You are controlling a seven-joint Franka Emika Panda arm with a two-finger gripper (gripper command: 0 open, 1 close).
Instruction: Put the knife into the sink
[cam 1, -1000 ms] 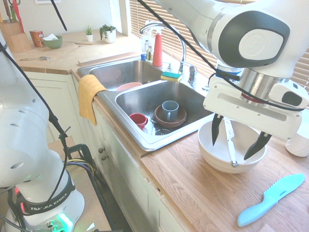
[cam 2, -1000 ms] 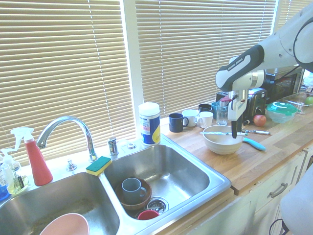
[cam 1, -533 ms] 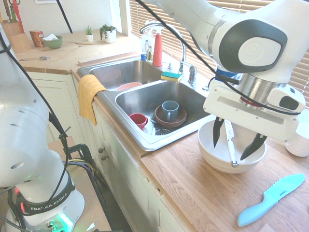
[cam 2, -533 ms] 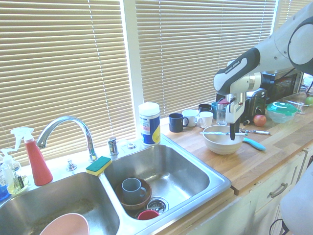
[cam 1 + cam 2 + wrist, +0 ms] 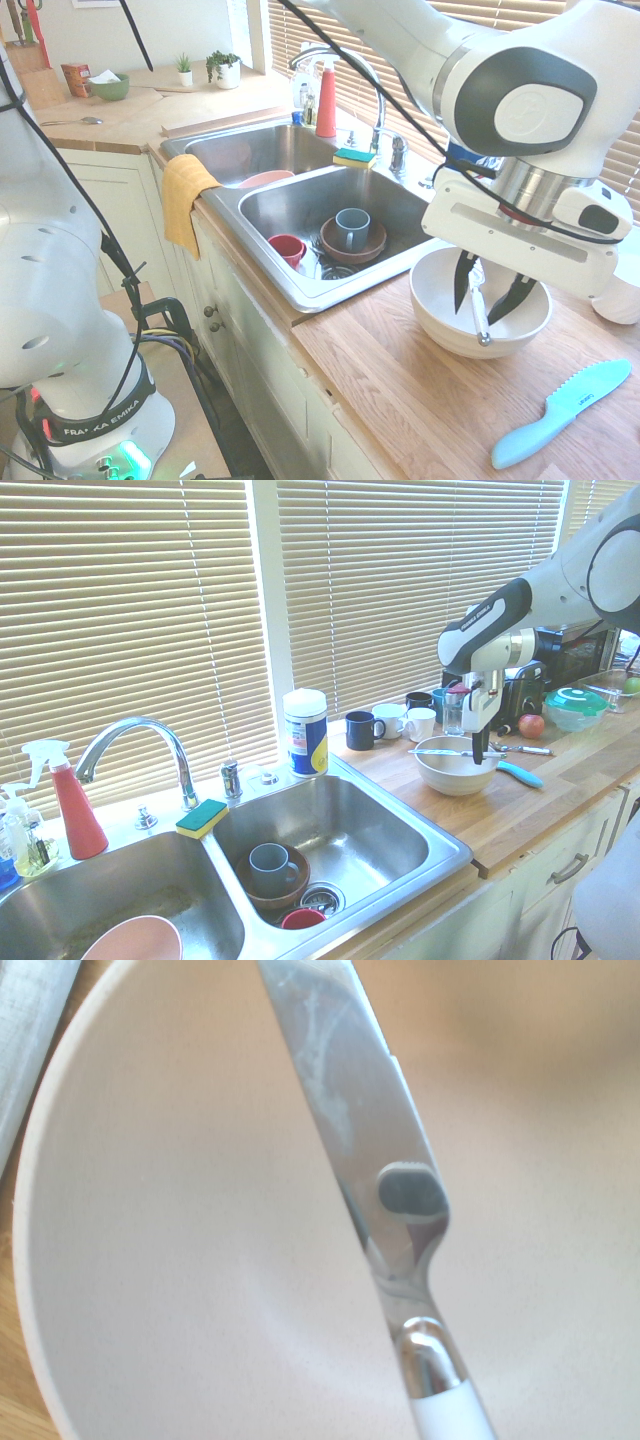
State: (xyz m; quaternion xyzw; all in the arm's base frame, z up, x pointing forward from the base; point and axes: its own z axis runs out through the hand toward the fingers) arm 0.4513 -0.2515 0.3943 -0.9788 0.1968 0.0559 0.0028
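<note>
- Knife: lies across the white bowl on the counter, beside the sink.
- Gripper: fingers slightly apart, straddling the knife, not yet clamped.
- Advice: close squarely across the blade, then lift straight up so the bowl stays put.

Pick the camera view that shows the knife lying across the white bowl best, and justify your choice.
The wrist view: the knife fills the frame, blade sharp above the bowl. The first exterior view shows it partly behind the tool; the second shows a thin sliver.
</note>
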